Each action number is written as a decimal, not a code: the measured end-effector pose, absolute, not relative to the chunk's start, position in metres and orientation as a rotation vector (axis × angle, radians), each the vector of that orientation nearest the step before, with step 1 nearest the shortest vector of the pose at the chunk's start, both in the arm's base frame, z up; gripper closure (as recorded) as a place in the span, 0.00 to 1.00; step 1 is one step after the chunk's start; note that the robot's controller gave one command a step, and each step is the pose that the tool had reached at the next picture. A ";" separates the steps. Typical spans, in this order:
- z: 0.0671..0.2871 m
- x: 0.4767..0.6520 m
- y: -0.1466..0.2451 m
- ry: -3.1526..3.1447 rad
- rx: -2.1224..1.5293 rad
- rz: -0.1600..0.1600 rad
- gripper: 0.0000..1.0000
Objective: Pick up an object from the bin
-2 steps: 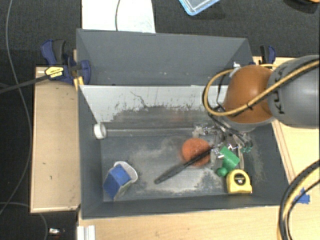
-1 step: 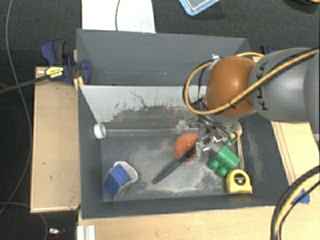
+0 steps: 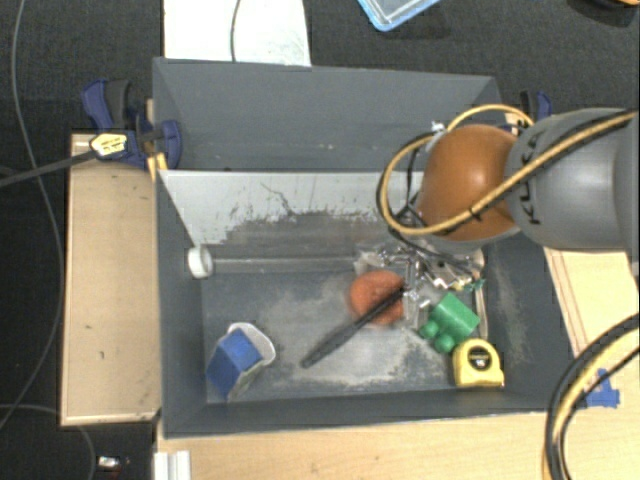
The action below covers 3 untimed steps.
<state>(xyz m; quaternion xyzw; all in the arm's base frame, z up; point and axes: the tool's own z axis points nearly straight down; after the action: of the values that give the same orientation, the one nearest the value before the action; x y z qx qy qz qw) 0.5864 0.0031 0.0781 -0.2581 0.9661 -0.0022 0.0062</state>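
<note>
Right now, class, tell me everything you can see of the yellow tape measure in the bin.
The yellow tape measure is a small rounded-square case, plastic by its look, with a dark round patch on its upturned face. It lies flat on the bin floor in the view's lower right corner. A green block sits just behind, close or touching; I cannot tell. The tool is apart from it.

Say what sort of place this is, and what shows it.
Probably a robotics lab: a gripper down in a grey metal bin of loose oddments, such as a green block and a yellow tape measure.
</note>
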 end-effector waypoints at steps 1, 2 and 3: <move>0.071 0.592 0.056 3.044 -0.694 0.001 1.00; 0.071 0.592 0.055 3.044 -0.694 0.001 1.00; 0.093 0.591 0.055 3.045 -0.695 0.001 1.00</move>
<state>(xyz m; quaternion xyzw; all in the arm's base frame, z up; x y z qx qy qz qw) 0.5909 0.0553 0.0928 -0.2226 0.9749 0.0003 0.0093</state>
